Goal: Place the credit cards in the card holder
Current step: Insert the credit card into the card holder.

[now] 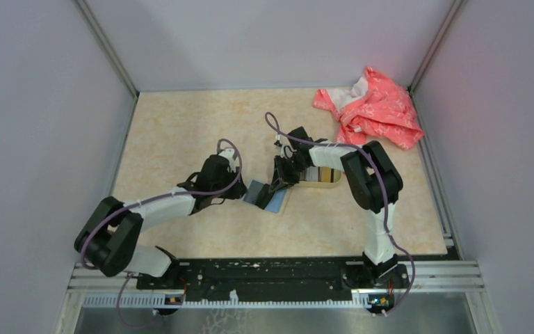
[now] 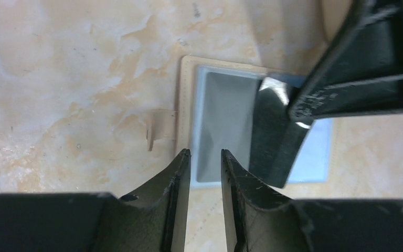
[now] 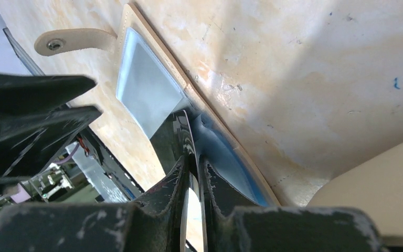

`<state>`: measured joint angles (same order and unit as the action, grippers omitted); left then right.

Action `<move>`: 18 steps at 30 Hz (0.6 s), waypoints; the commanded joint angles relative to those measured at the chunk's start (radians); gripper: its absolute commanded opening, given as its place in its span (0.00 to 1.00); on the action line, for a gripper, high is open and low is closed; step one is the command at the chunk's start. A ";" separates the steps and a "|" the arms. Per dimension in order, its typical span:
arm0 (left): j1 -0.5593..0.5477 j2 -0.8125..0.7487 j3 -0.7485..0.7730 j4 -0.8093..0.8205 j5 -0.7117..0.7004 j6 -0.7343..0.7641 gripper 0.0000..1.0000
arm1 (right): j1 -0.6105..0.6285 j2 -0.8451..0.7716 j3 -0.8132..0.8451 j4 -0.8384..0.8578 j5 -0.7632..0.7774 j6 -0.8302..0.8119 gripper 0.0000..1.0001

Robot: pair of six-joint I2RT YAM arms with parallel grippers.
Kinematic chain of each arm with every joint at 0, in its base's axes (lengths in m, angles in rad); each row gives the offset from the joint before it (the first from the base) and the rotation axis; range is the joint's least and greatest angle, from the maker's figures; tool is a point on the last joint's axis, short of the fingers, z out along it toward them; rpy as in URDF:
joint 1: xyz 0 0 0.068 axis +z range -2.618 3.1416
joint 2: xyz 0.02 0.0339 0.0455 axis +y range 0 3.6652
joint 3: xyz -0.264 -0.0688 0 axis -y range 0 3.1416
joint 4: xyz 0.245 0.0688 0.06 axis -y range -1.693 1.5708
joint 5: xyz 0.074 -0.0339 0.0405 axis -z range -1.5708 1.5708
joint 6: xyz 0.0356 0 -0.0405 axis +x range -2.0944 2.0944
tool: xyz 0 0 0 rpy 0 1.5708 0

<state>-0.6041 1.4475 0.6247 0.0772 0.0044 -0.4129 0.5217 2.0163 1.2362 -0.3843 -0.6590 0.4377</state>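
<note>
The card holder lies open and flat on the table. It sits near the middle, a bit toward 6 o'clock. One half has a grey see-through pocket. The other half looks light blue. A little tan strap with a snap sticks out from the pocket side.

A dark, shiny card stands tilted on the holder. Its low end touches the holder right where the two halves meet. I can't see if the end is inside a pocket.

The right gripper has this card. Its two fingers are squeezed tight on the card's top part. From the holder, this gripper is at about 1 o'clock and leans down over it.

The left gripper is at 9 o'clock from the holder. Its fingers are a little way apart, and nothing is pinched between them. The tips sit over the pocket edge of the holder. I can't tell if they press on it.

At about 2 o'clock from the holder, just beside it, there is a tan dish. More cards lie inside it. I can see pale and dark stripes, but I can't count them.

Farther off the same way, between 1 and 2 o'clock, a pink cloth lies all bunched up in the back corner of the table. It is right beside the right arm's elbow.
</note>
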 commanded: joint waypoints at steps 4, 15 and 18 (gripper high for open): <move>-0.002 -0.191 -0.087 0.162 0.117 0.018 0.37 | 0.000 0.020 -0.027 -0.020 0.181 -0.064 0.13; -0.012 -0.029 -0.041 0.240 0.204 0.000 0.28 | -0.001 0.039 0.006 -0.094 0.228 -0.099 0.14; -0.012 0.003 -0.032 0.236 0.188 0.005 0.27 | 0.000 0.059 0.023 -0.126 0.244 -0.108 0.15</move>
<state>-0.6117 1.4189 0.5575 0.2687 0.1776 -0.4103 0.5236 2.0163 1.2491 -0.4103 -0.6464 0.4129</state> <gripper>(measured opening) 0.276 0.143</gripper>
